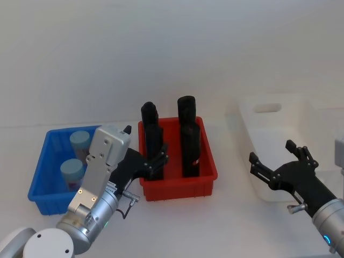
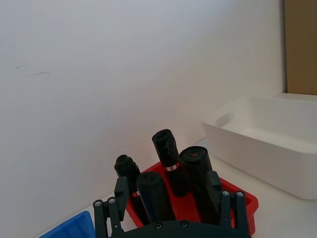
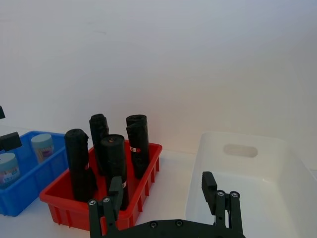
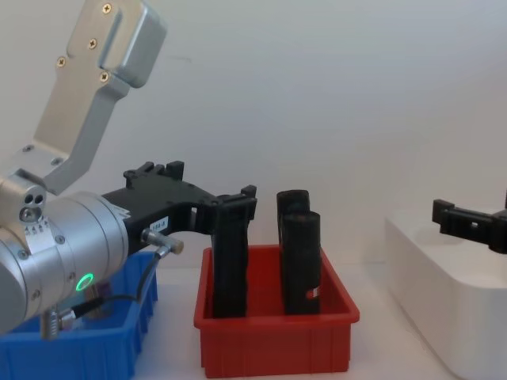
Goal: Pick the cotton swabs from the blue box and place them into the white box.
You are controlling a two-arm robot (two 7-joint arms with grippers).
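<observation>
Swabs [image 1: 79,141] have yet to be picked, from where I stand. Two jars stand upright in the blue box [image 1: 36,180] at the left of the table, one toward the far wall and one nearer the robot. I can see no jar in the white box [image 1: 252,131] at the right.

The left gripper [image 1: 157,161] hangs by the near left corner of the red bin [image 1: 177,189], just right of the blue box. Its jaws are spread wide and hold nothing, and they point toward the black blocks [image 1: 186,110], not the jars. The right gripper [image 1: 271,151] hovers at the near left edge of the white box, also wide open and empty.

I'd call this the moment before the approach to the first pick. The left arm looks best placed for it, since the blue box is on its side. It would need to swing left off the red bin, tip its fingers down over one jar, and lower until the jaws straddle the lid. The jars stand close together, so the open fingers must slip between them without toppling either one.
</observation>
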